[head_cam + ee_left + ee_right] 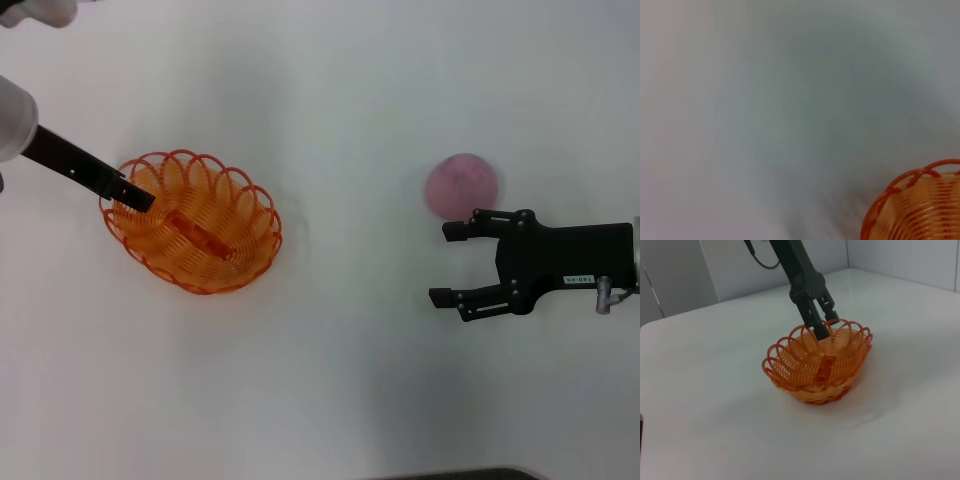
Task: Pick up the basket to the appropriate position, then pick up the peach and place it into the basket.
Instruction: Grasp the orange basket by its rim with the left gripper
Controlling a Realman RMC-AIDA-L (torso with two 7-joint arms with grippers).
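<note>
**Basket rim not yet gripped at the left; peach lying free at the right**

The left gripper [138, 197] is seen at the near-left rim of the basket [200, 225], its dark fingers [817, 320] open around one of the scalloped wire loops, one finger inside the rim and one outside. In the right wrist view the basket's base is shown resting on the white table [330, 390], and the left arm is seen reaching down to it at a slant from above. In the left wrist view only a corner of the basket's looped rim [920, 175] is caught, with bare table around it.

The right gripper [455, 263] is held over the table at the right side, its fingers spread apart and nothing between them. The peach [463, 184] is found just beyond the upper finger, close to it, though contact cannot be judged from the head view. The peach is well apart from the basket, with an open stretch of table between them.

Inside the basket an orange handle-like bar [200, 237] is seen lying along the bottom. A dark edge [450, 474] is glimpsed at the near border of the table.
</note>
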